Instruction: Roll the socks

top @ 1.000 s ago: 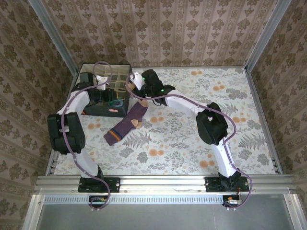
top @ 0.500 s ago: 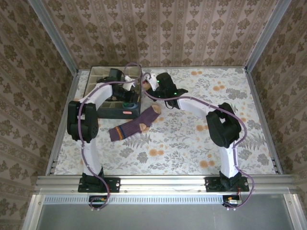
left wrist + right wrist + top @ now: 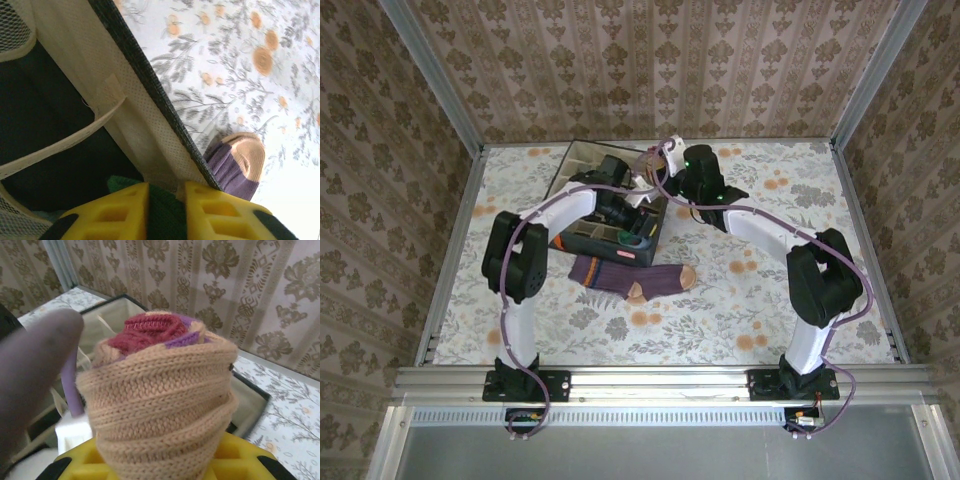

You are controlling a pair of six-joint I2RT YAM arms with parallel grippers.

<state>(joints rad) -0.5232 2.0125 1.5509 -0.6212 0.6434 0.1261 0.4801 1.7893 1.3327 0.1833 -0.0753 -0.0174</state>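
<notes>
Yellow fingers (image 3: 112, 212) of the left gripper (image 3: 165, 207) stand a little apart down in the box (image 3: 90, 55). Green sock cloth (image 3: 159, 210) fills the gap between them. We cannot tell if they squeeze it or just sit over it.

Just past the box wall we see the purple sock (image 3: 231, 172) with its tan toe. It lies flat on the table (image 3: 750, 310), just beside the near side of the box.

The right gripper (image 3: 160, 467) pinches the peach sock (image 3: 160, 390). That sock is rolled up tight, with dark red in the middle. It is held up in the air over the far end of the box, near the far edge of the table.

A second ago the box sat in the far left corner of the table. Now it is turned and sits by the middle of the far edge. The purple sock lay slanted then. Now it lies across, with its toe pointing right. Both arms have swung to the right too.
</notes>
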